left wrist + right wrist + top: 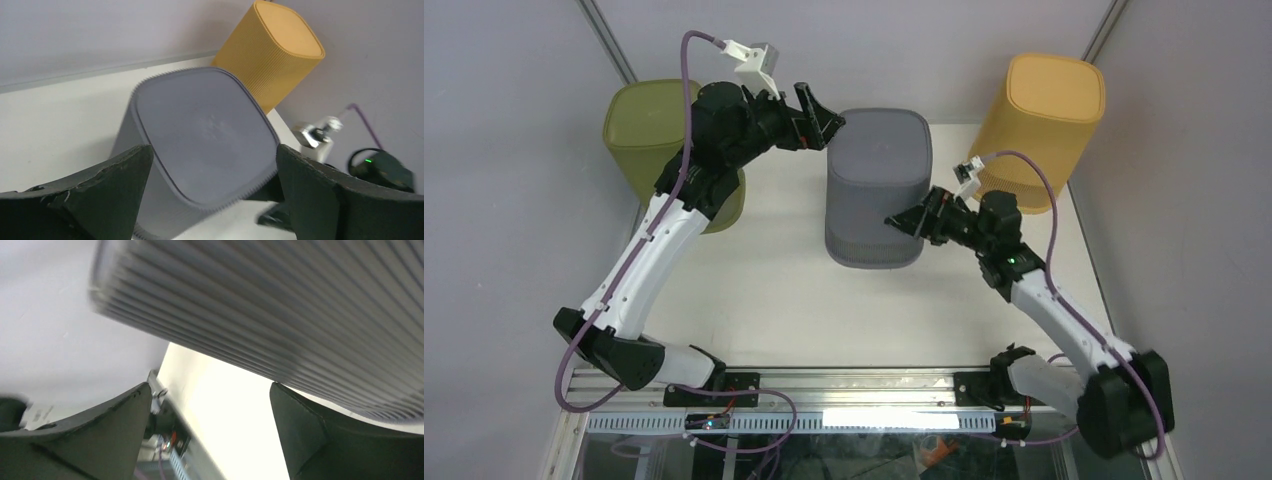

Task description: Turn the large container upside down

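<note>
The flip is judged to be in its last stage. The grey container (879,190) is seen with its closed end up and turned slightly toward the left gripper (827,123), and no opening is shown in any view. It is found directly ahead of that gripper, its flat end framed between the 2 fingers in the left wrist view. It also lies just to the left of the right gripper (908,214), whose tip is seen against the lower wall from above; actual contact cannot be confirmed. Both grippers are held with fingers wide apart, and nothing is clamped by either. In the right wrist view the wall is seen above the fingers rather than between them, and it is blurred. Whether the rim is flat on the table (764,290) cannot be told.

If it is tipped, it would need to be eased down until the rim is seated evenly. Both grippers would then have to be drawn back without the ribs being caught.

The container is rounded-square in section, with fine ribs around the wall and a smooth matte end marked faintly at the centre. It is judged light and easily toppled.
</note>
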### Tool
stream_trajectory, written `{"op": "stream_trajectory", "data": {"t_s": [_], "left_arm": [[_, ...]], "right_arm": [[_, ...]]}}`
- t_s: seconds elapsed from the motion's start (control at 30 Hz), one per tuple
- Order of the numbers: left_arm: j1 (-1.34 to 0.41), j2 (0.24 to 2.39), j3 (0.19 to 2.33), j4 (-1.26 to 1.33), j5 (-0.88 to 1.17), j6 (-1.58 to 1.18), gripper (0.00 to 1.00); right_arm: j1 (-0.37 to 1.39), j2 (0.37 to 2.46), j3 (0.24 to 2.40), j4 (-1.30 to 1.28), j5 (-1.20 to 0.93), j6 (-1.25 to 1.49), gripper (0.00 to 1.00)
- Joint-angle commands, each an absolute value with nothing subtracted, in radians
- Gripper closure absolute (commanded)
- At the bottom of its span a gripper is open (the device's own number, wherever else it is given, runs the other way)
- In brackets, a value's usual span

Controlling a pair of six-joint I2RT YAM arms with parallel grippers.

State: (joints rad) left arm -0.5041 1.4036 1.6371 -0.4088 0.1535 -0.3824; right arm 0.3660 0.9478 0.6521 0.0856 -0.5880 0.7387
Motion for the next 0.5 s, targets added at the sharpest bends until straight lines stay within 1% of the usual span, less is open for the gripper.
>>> {"op": "stream_trajectory", "data": {"t_s": [0.0,0.13,0.23,0.33,0.47], "left_arm": [[-0.508,1.312,1.653,-0.388,0.121,-0.38,0.01],[-0.508,1.278,1.657,-0.39,0.131,-0.375,0.01],[-0.507,1.268,1.644,-0.395,0.145,-0.37,0.01],[-0.506,1.262,1.622,-0.402,0.146,-0.37,0.01],[-0.508,1.261,1.597,-0.41,0.155,-0.372,0.01]], "right_arm": [[0.399,1.17,0.789,0.394,-0.35,0.727,0.08],[0.405,1.349,0.937,0.378,-0.272,0.68,0.08],[0.404,1.422,1.013,0.355,-0.248,0.676,0.08],[0.406,1.424,1.046,0.304,-0.248,0.676,0.08],[0.405,1.351,1.086,0.096,-0.193,0.582,0.08]]}}
